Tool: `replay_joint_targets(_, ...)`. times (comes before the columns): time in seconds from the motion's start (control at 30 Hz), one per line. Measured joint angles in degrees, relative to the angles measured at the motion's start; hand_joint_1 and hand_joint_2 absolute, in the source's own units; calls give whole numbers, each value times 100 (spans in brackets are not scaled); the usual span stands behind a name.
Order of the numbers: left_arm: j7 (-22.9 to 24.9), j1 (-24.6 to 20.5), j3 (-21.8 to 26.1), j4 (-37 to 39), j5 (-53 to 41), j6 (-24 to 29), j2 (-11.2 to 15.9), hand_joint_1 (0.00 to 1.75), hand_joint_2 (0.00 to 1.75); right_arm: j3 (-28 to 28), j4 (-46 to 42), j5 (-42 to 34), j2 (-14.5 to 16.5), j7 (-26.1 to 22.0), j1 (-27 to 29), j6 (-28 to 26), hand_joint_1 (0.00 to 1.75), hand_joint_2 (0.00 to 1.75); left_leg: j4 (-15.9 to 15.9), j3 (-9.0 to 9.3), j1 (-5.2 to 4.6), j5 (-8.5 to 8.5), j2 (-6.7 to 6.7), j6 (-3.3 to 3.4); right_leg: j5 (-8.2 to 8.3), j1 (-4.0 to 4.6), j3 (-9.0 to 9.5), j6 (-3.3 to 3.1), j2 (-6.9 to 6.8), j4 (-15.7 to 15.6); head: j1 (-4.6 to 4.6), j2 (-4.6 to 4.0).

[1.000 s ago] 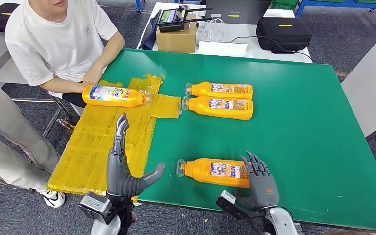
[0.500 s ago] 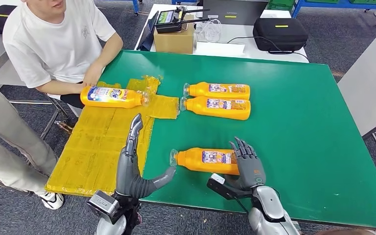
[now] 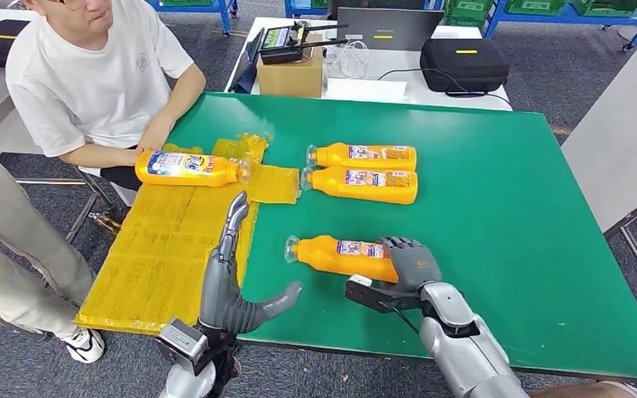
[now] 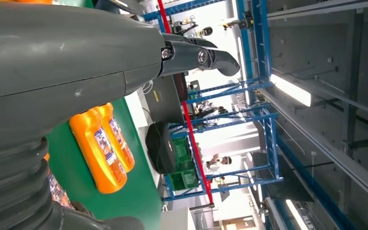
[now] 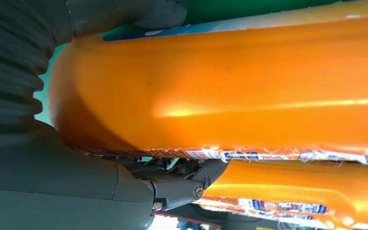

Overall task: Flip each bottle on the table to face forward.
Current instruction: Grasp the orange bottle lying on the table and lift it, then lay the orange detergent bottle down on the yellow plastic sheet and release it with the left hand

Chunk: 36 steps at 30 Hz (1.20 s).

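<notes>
An orange bottle [image 3: 340, 255] lies on its side near the front of the green table [image 3: 506, 207], its clear cap pointing left. My right hand [image 3: 410, 265] grips its base, fingers curled over the top. In the right wrist view the bottle [image 5: 230, 91] sits between the thumb and the fingers [image 5: 191, 184]. My left hand [image 3: 232, 282] stands open to the left of the bottle's cap, fingers straight and thumb out, touching nothing. Two more orange bottles [image 3: 365, 155] [image 3: 365, 183] lie side by side further back, labels up.
A person in a white shirt sits at the table's left corner, with a hand on a fourth orange bottle [image 3: 187, 167] that lies on a yellow plastic sheet [image 3: 166, 249]. Behind the table stand a cardboard box [image 3: 289, 73] and a black case [image 3: 464, 62].
My right hand has reached forward and its fingers have curled over the near bottle's base; the bottle has slid a little away and left. My left hand has edged to the right.
</notes>
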Motion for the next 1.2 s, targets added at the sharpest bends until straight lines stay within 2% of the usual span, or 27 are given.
replay_joint_targets(0.1, -14, -58, -1, 50, -9, -2, 0, 0, 175, 56, 165, -247, -37, -248, -133, 44, 175, 175, 0, 25, 2, -9, 4, 1, -3, 2, 24, 0, 8, 0, 0, 0)
replay_joint_targets(0.2, -37, -78, -1, 57, 56, -39, 0, 0, 175, 23, 195, -826, -40, -690, -127, -92, 175, 175, 0, 24, 2, -10, 3, 2, -2, 1, 33, 0, 8, 0, 1, 0)
replay_joint_targets(0.27, -17, -65, 2, 57, 172, -71, 0, 0, 175, -55, 76, -1272, -38, -952, 4, -266, 173, 175, 1, 15, 2, -8, 2, 1, 0, 1, 57, 2, 8, 1, 2, 0)
replay_joint_targets(0.37, 25, -32, 19, 57, 285, -92, 0, 0, 175, -143, -208, -1564, -19, -1094, 263, -438, 170, 175, 3, 5, 4, -4, 2, 1, 2, 2, 65, 5, 9, 4, -2, 0)
replay_joint_targets(0.47, 304, -4, 40, 74, 544, -75, -19, 0, 175, -266, -504, -1884, 42, -1282, 546, -839, 173, 175, 4, -19, 8, -4, -17, 1, -2, 6, 50, 4, -8, 5, 1, 0)
replay_joint_targets(0.6, 814, 0, 108, 361, 1214, 412, -126, 0, 175, -668, -1361, -2929, 407, -1893, 1290, -1788, 173, 175, 4, -93, 8, 0, -37, 0, -2, 5, -10, 4, -25, 9, -2, 0)
replay_joint_targets(0.73, 775, -112, 250, 750, 1840, 1389, -246, 0, 175, -1016, -2209, -3965, 870, -2421, 1693, -2593, 173, 175, 5, -119, 8, 4, -36, -3, -1, 5, -39, 4, -26, 11, -2, 0)
replay_joint_targets(0.87, 711, -219, 351, 962, 2230, 1637, -285, 0, 175, -1233, -2759, -4445, 1198, -2676, 1847, -2890, 172, 175, 5, -131, 6, 3, -31, -3, -2, 4, -53, 4, -23, 11, -1, 0)
replay_joint_targets(0.93, 738, -256, 373, 1018, 2378, 1528, -288, 0, 175, -1302, -2935, -4583, 1301, -2791, 1899, -2942, 166, 175, 5, -136, 4, 3, -30, -3, -2, 1, -58, 4, -23, 10, 0, 0)
replay_joint_targets(1.03, 824, -274, 364, 1040, 2696, 867, -279, 0, 175, -1398, -3128, -5032, 1417, -3086, 1929, -2996, 149, 175, 5, -146, 1, 3, -33, -3, -1, -1, -64, 4, -26, 10, -1, 0)
replay_joint_targets(1.1, 791, -273, 350, 1033, 2746, 438, -261, 0, 175, -1423, -3206, -5175, 1444, -3096, 1914, -2838, 149, 175, 5, -148, 1, 3, -31, -3, -1, -1, -65, 4, -24, 11, -1, 0)
replay_joint_targets(1.2, 712, -270, 329, 1002, 2670, -94, -223, 0, 175, -1348, -3206, -4966, 1444, -2947, 1878, -2380, 156, 175, 5, -150, 2, 3, -32, -3, -1, 0, -68, 4, -25, 11, -1, 0)
